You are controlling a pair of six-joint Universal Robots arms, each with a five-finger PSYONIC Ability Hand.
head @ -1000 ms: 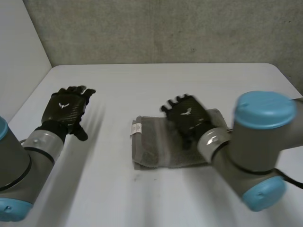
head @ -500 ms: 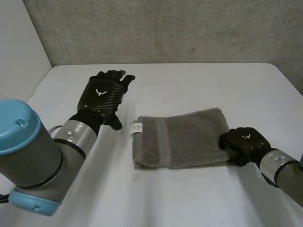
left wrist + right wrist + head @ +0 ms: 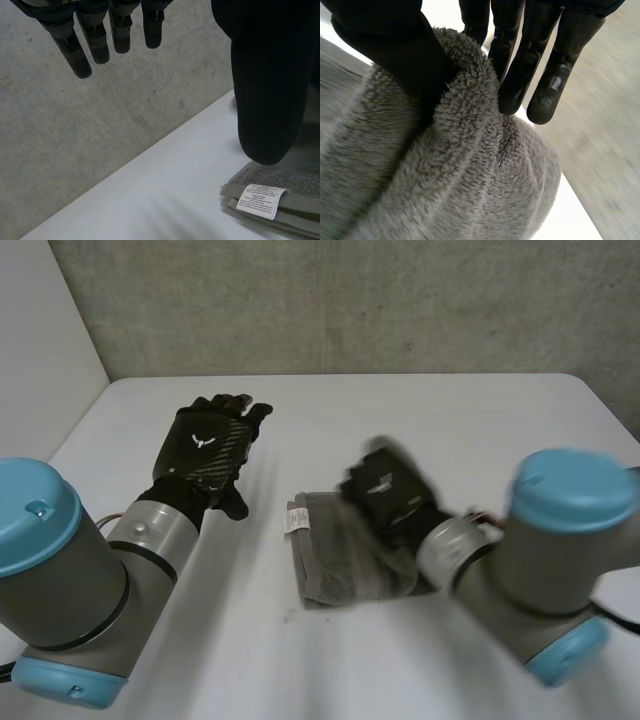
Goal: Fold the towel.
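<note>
You are looking at a white, matte rectangular tabletop (image 3: 400, 410) with rounded far corners. One thing lies directly on it: a grey terry-cloth towel (image 3: 345, 565), set a little right of the middle and towards the near edge. It is folded into stacked layers, and the layered edge faces your left. A small white printed care label (image 3: 292, 520) sticks out at the far corner of that edge and rests flat on the cloth. In the right wrist view the towel's pile (image 3: 445, 175) bunches into a raised hump, with a strip of bare tabletop (image 3: 570, 215) just beyond it.
</note>
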